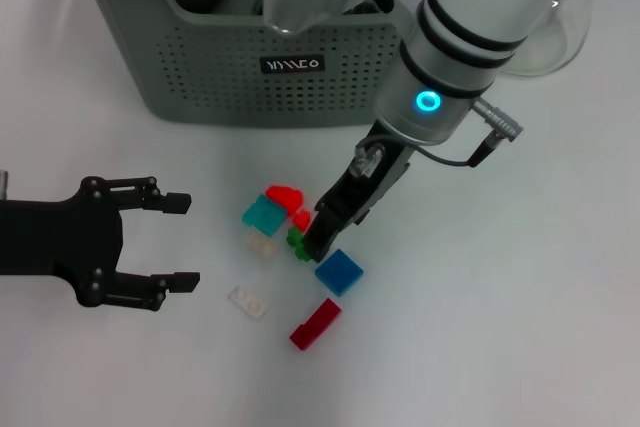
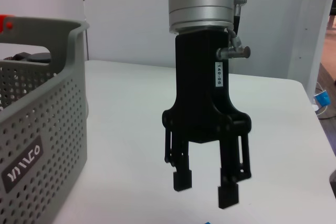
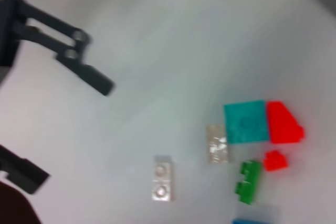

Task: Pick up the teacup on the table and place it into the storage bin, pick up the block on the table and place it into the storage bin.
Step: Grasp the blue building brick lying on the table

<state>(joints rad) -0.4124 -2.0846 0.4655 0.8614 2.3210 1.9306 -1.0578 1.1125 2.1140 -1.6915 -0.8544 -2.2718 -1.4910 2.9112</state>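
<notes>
Because the blocks lie clustered near the storage bin (image 1: 250, 67), the right gripper (image 1: 318, 239) hangs over the green block (image 1: 296, 241), jaws apart and empty, while the left gripper (image 1: 180, 242) waits wide open beside them.

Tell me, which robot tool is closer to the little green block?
The right tool. It hangs almost directly over the green block, fingers apart and holding nothing. The left tool sits open well off to the block's left, beyond the clear blocks.

Bright, even light with soft shadows on the white table (image 1: 520, 297); right wrist view blurred.
</notes>
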